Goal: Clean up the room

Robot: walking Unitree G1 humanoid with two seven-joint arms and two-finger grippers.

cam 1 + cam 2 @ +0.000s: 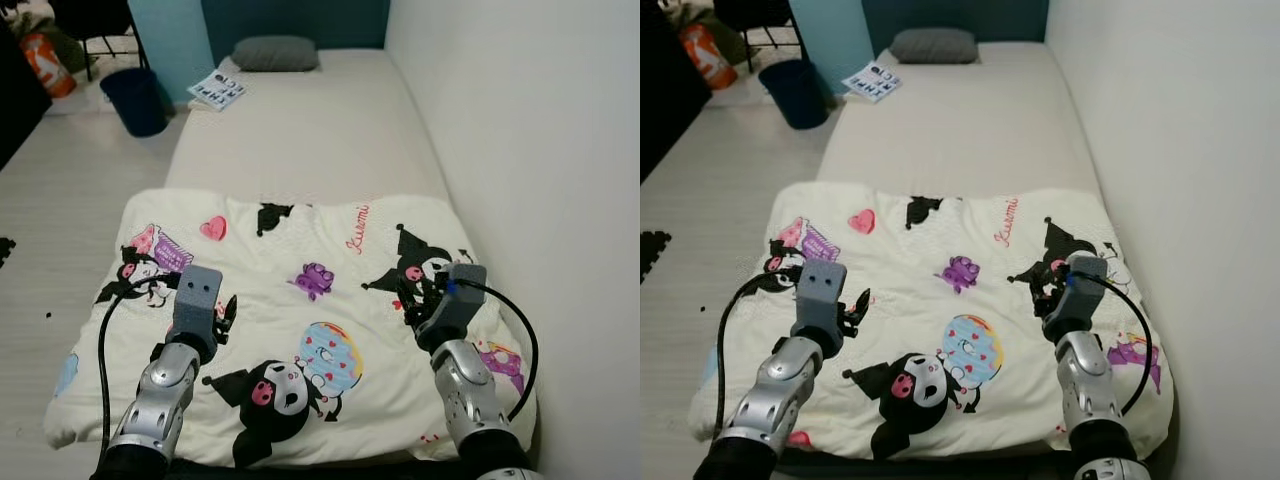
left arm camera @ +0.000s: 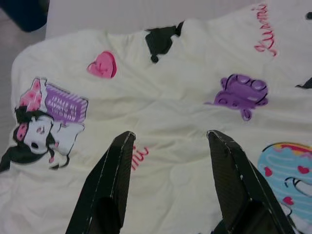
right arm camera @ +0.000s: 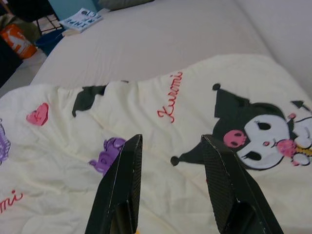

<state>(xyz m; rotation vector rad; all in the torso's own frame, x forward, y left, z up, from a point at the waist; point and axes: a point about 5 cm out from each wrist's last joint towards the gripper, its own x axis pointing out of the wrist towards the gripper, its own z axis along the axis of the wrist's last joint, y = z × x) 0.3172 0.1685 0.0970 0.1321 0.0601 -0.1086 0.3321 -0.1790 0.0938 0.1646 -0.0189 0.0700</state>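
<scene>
— Hovering low over the near end of the blanket (image 1: 300, 300), your left gripper (image 2: 170, 141) has its fingers spread wide and holds nothing; so does your right gripper (image 3: 170, 146). Why set them like that?

— I'd judge it's a two-corner grasp: one gripper toward each side of the cartoon-printed blanket, which covers the near half of the mattress (image 1: 320, 140), so you can pull it up evenly.

— What can't you make out?

— The blanket's nearest hem drops below the head views behind your arms, so you can't tell how much hangs over. Neither fingertip touches the cloth, though.

— And farther off?

— A grey pillow (image 1: 275, 53) lies at the head end, with a printed booklet (image 1: 218, 90) at the mattress's left edge. On the floor beyond stand a dark bin (image 1: 135, 100) and an orange bag (image 1: 45, 62), partly cut off.
</scene>
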